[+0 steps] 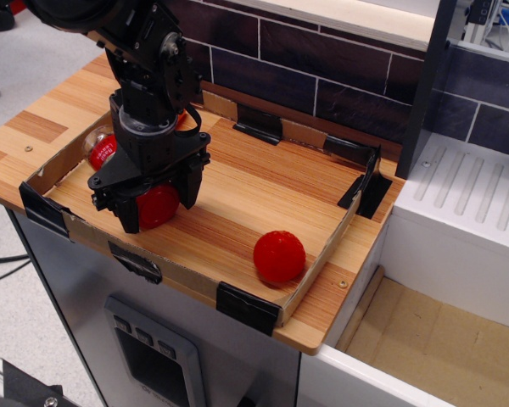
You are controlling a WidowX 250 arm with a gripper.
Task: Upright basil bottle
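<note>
The basil bottle lies on its side at the left end of the cardboard tray [321, 270]. Its wide red cap [159, 206] points toward the tray's front, and its clear body with the red label [103, 150] shows to the left of the arm. My black gripper [159, 201] is low over the bottle, with one finger [128, 215] on the left of the cap and the other [189, 188] on the right. The jaws stand apart around the cap end. The arm hides the middle of the bottle.
A plain red ball [279, 256] rests near the tray's front right corner. A bit of orange [183, 118] shows behind the arm. A dark brick wall runs along the back. A white unit [458, 212] stands to the right, with a drop off the front edge.
</note>
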